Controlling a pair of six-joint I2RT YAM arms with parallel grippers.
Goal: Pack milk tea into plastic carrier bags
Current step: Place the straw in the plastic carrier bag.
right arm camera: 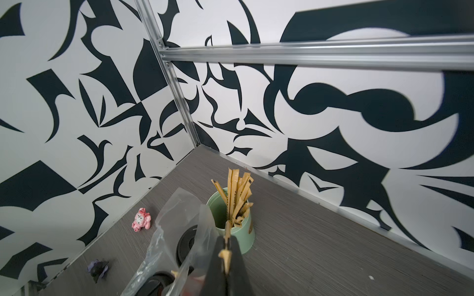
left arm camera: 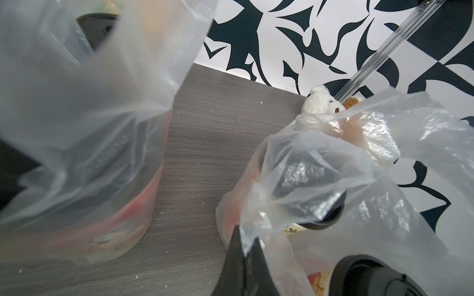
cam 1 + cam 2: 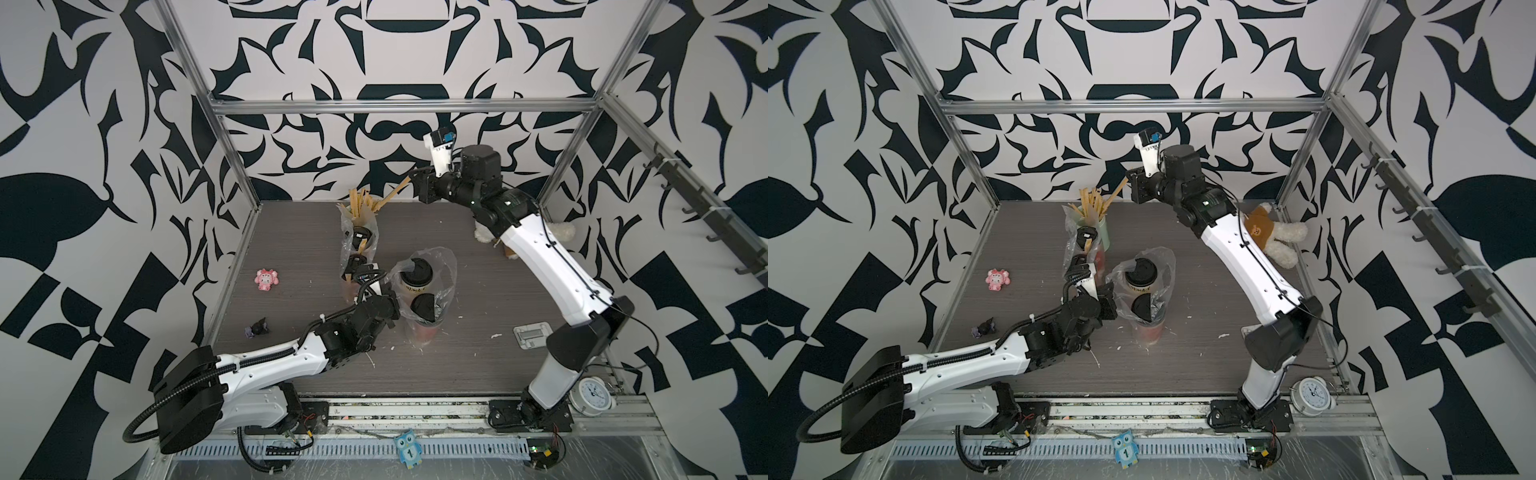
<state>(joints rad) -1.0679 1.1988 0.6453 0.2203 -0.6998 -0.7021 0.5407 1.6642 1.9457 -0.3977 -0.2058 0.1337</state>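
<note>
Two plastic carrier bags stand on the table, each with two milk tea cups inside. In the near bag [image 3: 440, 274] are a cream-yellow cup [image 3: 417, 272] and a red-sleeved cup [image 3: 424, 308], both with black lids. My left gripper [image 3: 394, 294] is shut on that bag's thin rim, seen in the left wrist view as film pinched between the black fingers [image 2: 237, 256]. The far bag [image 3: 360, 249] holds two black-lidded cups [image 3: 360, 235]. My right gripper [image 3: 415, 179] hangs high above the table's back, shut on a brown stick [image 1: 227, 230].
A mint-green holder [image 1: 243, 230] of brown sticks stands behind the far bag. A pink toy pig [image 3: 267, 279] and a small dark object [image 3: 258, 327] lie at the left. A plush toy [image 3: 1273, 237] lies at the back right, a clock [image 3: 592, 392] at the front right.
</note>
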